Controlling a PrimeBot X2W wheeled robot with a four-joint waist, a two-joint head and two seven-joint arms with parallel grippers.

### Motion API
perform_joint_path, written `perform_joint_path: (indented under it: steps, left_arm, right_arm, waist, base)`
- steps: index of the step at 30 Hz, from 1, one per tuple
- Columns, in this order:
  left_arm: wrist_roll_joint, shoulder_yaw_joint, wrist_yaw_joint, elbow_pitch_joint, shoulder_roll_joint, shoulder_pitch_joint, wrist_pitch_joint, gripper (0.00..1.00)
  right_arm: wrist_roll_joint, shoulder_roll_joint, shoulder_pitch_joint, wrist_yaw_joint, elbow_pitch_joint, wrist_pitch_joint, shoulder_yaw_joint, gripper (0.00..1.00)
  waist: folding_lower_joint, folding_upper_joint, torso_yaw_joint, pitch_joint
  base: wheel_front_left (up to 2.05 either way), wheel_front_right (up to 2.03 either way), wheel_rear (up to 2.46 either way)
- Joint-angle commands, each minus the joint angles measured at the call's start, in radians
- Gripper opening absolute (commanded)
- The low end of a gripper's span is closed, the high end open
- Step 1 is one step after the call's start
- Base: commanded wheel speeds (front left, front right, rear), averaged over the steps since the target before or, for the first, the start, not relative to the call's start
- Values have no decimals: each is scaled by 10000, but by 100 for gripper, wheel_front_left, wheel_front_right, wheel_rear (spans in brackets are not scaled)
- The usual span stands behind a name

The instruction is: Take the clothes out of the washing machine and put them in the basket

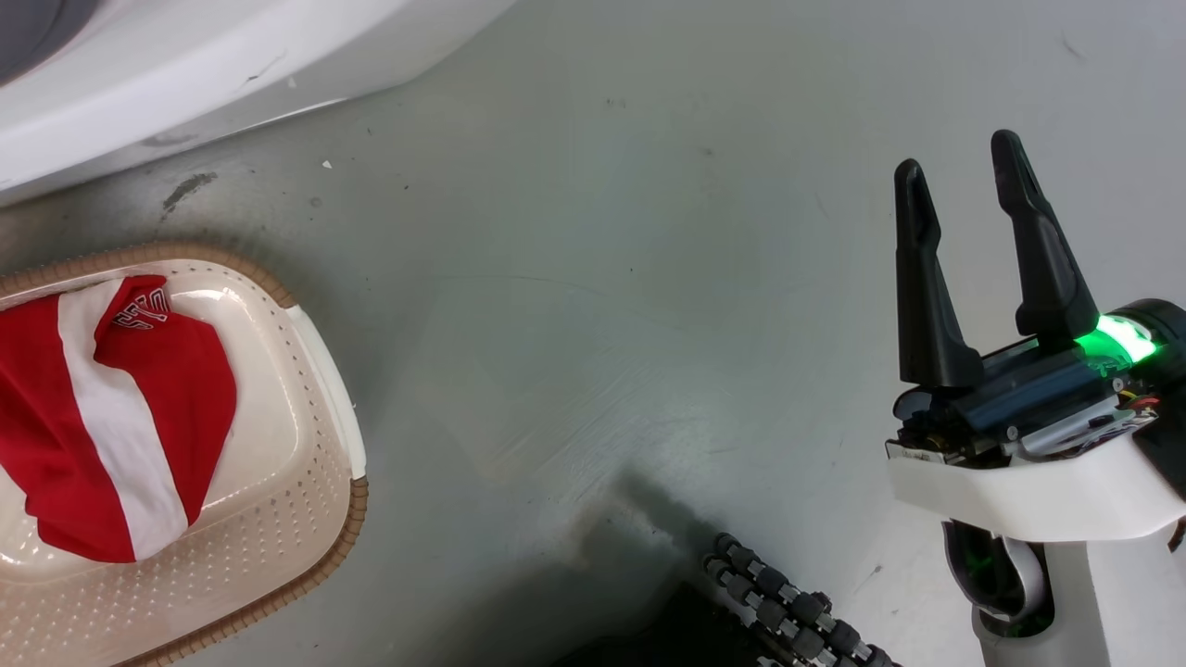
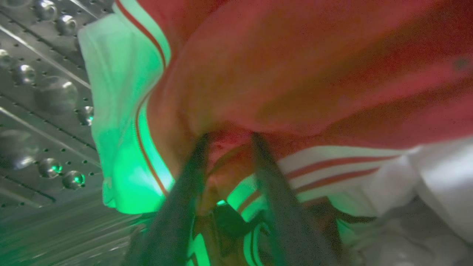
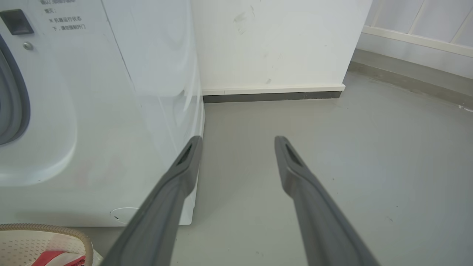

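Inside the washing machine (image 3: 111, 111), my left gripper (image 2: 229, 138) has its two dark fingers drawn narrow on a bunched fold of the striped garment (image 2: 295, 74) – red cloth gathered and pinched between the tips. The garment's white panels and thin red stripes hang on the left and near side of the pinch, washed in green light. The perforated steel drum (image 2: 40, 92) curves away to the left of the cloth. A pale, blurred mass lies at the near right; I cannot tell what it is.

Outside, my right gripper (image 1: 957, 153) hangs over the bare grey floor (image 1: 602, 278) at the right, fingers spread wide and holding nothing, a green light (image 1: 1126, 338) glowing at its wrist. From its own camera the machine's white front stands to the left with the grey door ring (image 3: 14, 99) at the edge, and a white wall (image 3: 277, 44) rises at the far side.

The basket (image 1: 306, 463) sits on the floor at the near left, just in front of the machine's base. The banded garment (image 1: 111, 417) – red, with one broad white band and a patch of lettering near its far end – lies crumpled inside it, across the left part of the base.
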Motion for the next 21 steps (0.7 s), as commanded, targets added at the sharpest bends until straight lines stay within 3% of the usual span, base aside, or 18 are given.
perform_joint_path:
  steps: [1,14,21]
  left_arm:
    - [4,-109,-53,148,-92,146,-50,0]
    - [50,-229,-215,647,295,-459,-2202,0]
    - [-457,-628,-234,813,-200,348,-4136,0]
  right_arm:
    - [38,31,12,-10,-47,-20,-31,100]
    - [-114,30,-474,-10,151,-20,141,100]
    - [-571,30,-547,-10,342,-20,-285,100]
  waist:
    - [-1,0,10,13]
    - [-1,0,-1,-228]
    - [-1,0,664,-947]
  base:
    - [0,0,0]
    - [0,0,0]
    - [0,0,0]
